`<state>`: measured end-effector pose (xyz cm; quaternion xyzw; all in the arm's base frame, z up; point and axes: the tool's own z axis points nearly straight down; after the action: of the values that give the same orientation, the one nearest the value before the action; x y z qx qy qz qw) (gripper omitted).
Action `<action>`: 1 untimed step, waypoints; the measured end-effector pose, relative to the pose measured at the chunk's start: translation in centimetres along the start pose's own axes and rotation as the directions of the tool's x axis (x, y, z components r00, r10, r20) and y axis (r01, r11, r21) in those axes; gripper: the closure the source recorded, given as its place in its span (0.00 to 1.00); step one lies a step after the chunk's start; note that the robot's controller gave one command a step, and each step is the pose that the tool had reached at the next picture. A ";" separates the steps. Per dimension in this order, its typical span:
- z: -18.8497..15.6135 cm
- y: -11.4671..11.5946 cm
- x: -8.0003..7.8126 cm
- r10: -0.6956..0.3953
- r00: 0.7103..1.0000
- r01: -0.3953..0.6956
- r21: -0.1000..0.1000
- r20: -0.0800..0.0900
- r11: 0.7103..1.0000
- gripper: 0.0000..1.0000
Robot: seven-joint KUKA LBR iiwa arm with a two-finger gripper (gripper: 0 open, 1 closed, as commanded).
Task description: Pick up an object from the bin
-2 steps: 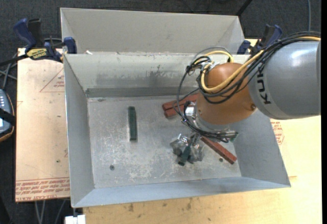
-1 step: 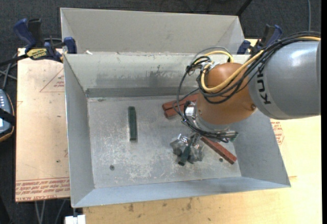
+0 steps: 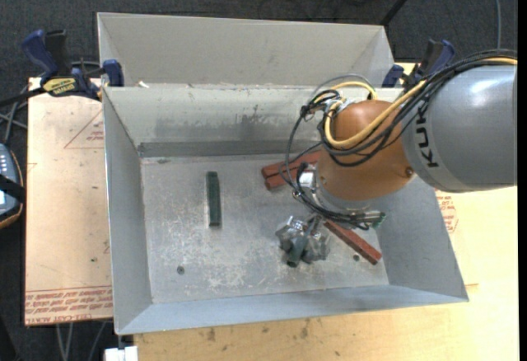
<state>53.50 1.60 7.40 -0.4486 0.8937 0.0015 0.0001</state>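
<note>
One camera looks steeply down into the bin [image 3: 189, 260] from above, arm [image 3: 469, 133] entering at right.

Black letters "KU" stand on the big, round, grey metal arm [image 3: 473, 133], up and to the right of the gripper [image 3: 303, 246]. No other words can be read.

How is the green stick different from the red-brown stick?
The green stick is dark green, and the red-brown stick is reddish brown. The green stick lies alone in the left half of the bin, pointing straight up and down the picture. The red-brown stick lies slanted on the right, partly hidden under the arm. The red-brown stick looks longer. Both are thin, straight and flat on the floor.
</note>
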 end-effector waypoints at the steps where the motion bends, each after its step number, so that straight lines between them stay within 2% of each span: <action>1: -2.0 0.2 0.1 0.001 1.000 -0.001 -0.006 -0.004 1.000 1.00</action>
<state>53.30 1.65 9.36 -0.4480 0.8940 0.0030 -0.0031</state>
